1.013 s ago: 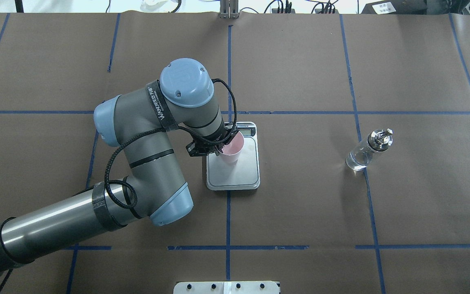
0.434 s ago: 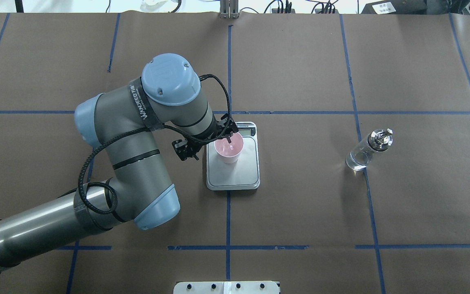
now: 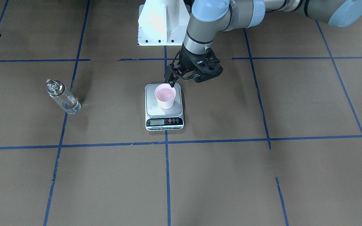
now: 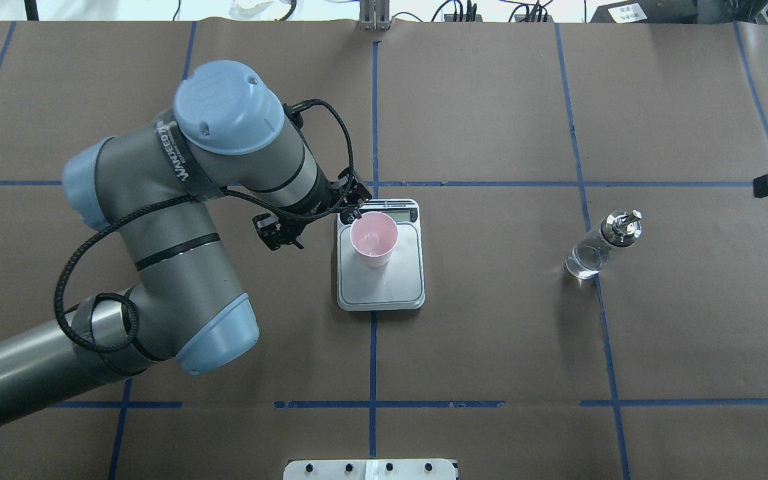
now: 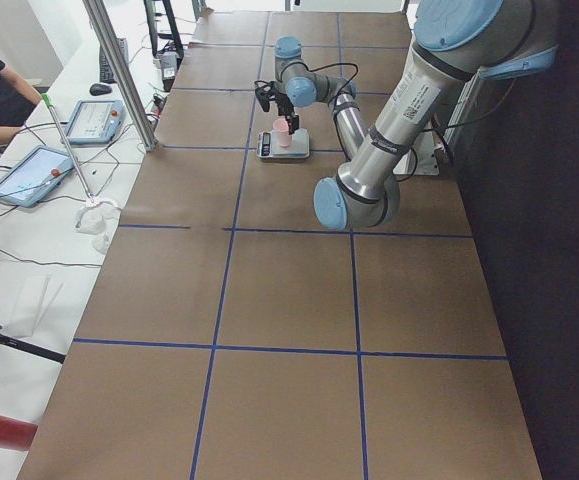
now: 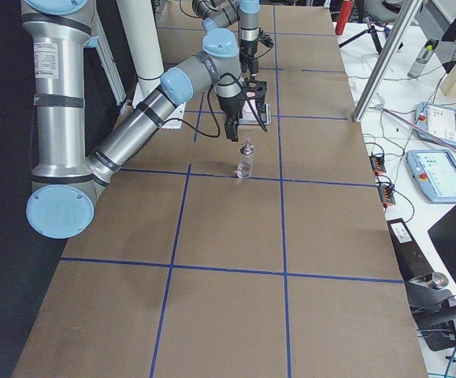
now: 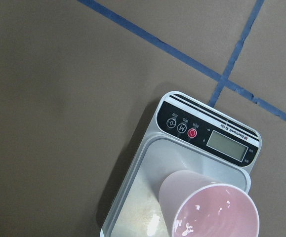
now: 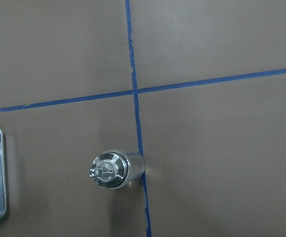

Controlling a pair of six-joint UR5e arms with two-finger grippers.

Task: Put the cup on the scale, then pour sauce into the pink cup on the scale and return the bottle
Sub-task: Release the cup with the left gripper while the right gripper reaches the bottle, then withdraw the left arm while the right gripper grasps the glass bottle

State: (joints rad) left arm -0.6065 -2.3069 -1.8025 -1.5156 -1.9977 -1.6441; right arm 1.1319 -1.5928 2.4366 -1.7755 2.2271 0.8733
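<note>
Cup (image 4: 373, 237): pale pink, upright on the scale (image 4: 391, 287) (steel platform, black display panel), toward its display end.
Bottle (image 4: 594, 250): clear glass, silver spouted cap, upright, well apart; holds colourless sauce (image 4: 583, 261).

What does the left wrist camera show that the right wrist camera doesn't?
Only the left wrist view shows the pale-pink tapered cup standing on the small steel-topped digital scale, and its round buttons. Only the right wrist view shows the upright clear glass bottle with silver cap. Both share the scale, just a sliver at the right wrist view's edge, blue tape lines and the brown paper table cover.
</note>
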